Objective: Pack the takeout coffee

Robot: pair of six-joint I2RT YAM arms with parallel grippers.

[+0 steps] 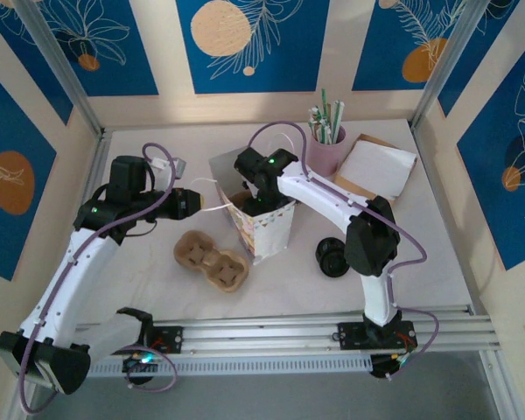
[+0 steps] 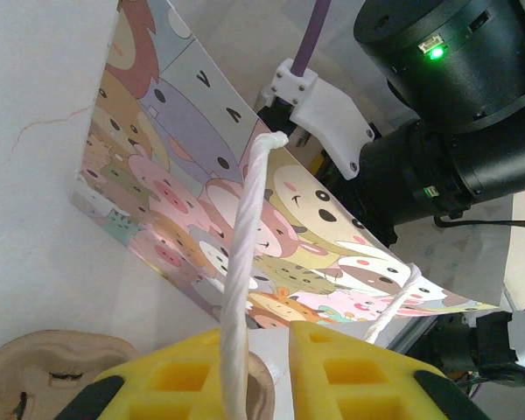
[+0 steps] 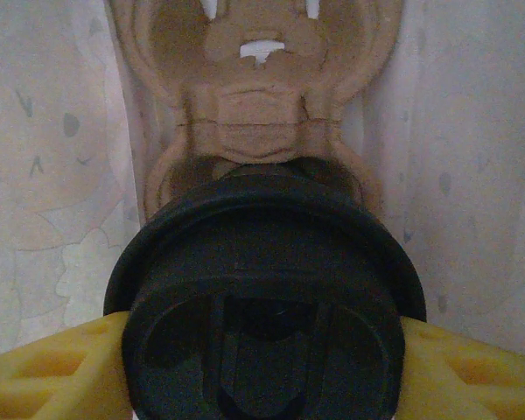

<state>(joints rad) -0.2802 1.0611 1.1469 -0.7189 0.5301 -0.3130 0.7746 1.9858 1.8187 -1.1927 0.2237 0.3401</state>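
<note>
Right gripper (image 3: pixel 262 372) is clamped on the takeout coffee (image 3: pixel 262 262), yellow fingers (image 3: pixel 52 367) hugging both sides of its black lid, down inside the cartoon-print bag (image 1: pixel 267 229). The cup looks upright, its axis pointing deeper into the bag, where a pulp carrier (image 3: pixel 261 114) lies just beyond the lid. Across the way, left gripper (image 2: pixel 267 372) pinches the white rope handle (image 2: pixel 245 262), tugging the bag's mouth wide. It's the right arm's move, I'd say: straight down into a carrier well
</note>
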